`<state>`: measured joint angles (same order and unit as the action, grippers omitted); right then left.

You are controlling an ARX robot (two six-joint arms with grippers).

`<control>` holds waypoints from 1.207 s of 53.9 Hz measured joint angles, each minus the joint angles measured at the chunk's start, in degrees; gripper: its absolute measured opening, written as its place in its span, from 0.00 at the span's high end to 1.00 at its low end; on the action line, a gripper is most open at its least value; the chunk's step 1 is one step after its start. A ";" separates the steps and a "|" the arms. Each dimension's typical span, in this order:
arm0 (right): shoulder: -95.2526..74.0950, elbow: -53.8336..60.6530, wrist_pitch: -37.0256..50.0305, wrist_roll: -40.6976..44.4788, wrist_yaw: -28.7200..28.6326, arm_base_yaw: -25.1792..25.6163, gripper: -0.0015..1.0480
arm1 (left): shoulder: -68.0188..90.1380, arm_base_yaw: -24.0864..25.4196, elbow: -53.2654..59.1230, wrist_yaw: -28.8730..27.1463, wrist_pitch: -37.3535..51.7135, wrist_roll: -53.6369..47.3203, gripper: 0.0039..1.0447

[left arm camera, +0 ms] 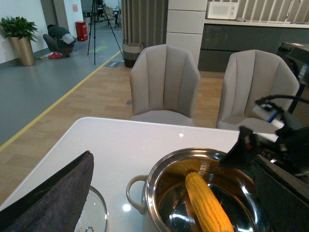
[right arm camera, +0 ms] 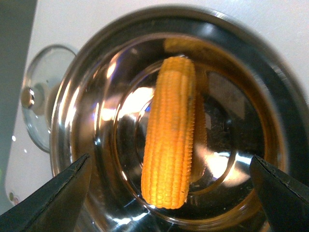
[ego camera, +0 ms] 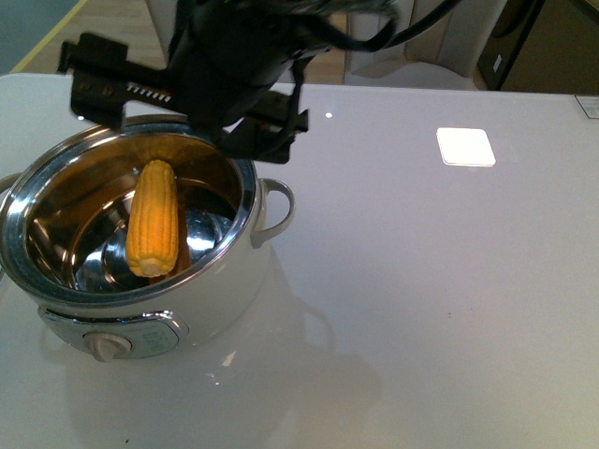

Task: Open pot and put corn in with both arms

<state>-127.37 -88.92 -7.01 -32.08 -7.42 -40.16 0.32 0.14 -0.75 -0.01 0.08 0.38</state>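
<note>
Corn [ego camera: 153, 229] under open right hand [right arm camera: 169, 186]

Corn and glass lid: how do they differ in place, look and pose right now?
The corn lies inside the open pot, tilted against the steel wall; the glass lid lies flat on the table beside the pot. The corn is yellow-orange, long and tapered; the lid is clear, round, with a small knob. The right hand hangs open above the corn, not the lid. Neither is gripped.
</note>
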 joint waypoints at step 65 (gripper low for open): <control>61.51 72.17 56.28 30.34 13.79 33.57 0.55 | 0.00 0.00 0.00 0.00 0.00 0.00 0.07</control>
<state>-65.87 -16.75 49.28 -1.74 6.37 -6.59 0.32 0.14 -0.75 -0.01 0.08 0.38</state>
